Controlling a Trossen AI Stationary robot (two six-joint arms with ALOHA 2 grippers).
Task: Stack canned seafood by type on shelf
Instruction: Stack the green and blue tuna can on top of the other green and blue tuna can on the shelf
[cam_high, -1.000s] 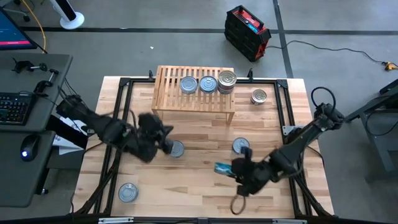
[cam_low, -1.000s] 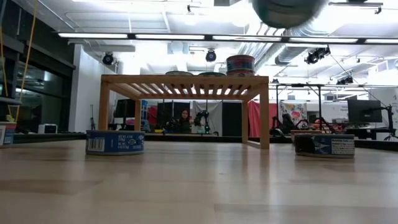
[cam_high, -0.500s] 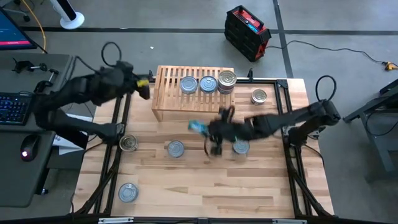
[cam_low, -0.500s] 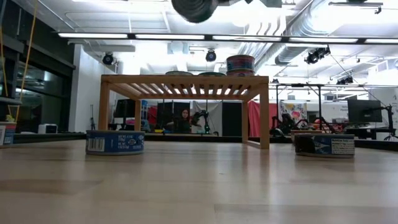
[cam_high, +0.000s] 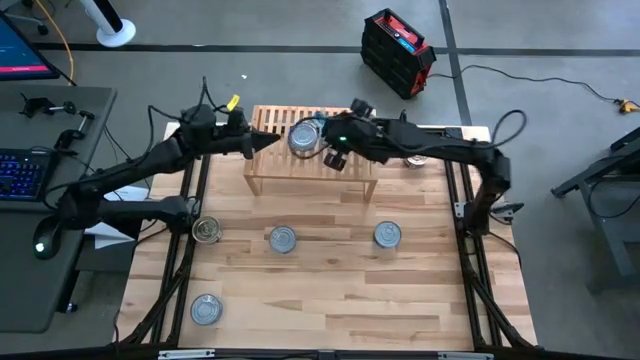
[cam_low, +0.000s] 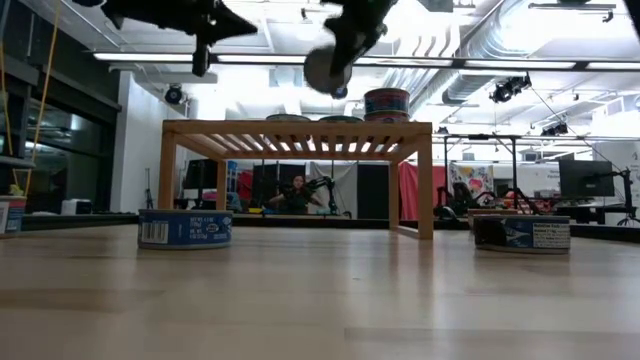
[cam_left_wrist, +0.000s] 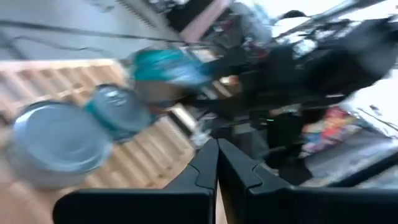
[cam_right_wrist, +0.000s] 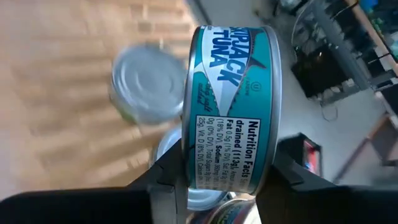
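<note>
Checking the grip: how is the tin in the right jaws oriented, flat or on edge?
On edge. The right gripper pinches the tin across its lids, its label wall facing the wrist camera, above the shelf.

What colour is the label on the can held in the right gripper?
Teal with white panels and dark print; the can in the right gripper shows best in the right wrist view.

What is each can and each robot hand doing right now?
Teal-labelled tuna can: gripped on edge by the right gripper, above the light-wood slatted shelf.
Silver-lidded cans on the shelf: lying flat.
Four flat cans on the plank table: lying flat, untouched.
Can beside the shelf: on the table.
Left gripper: shut, empty, by the shelf's left end.
</note>
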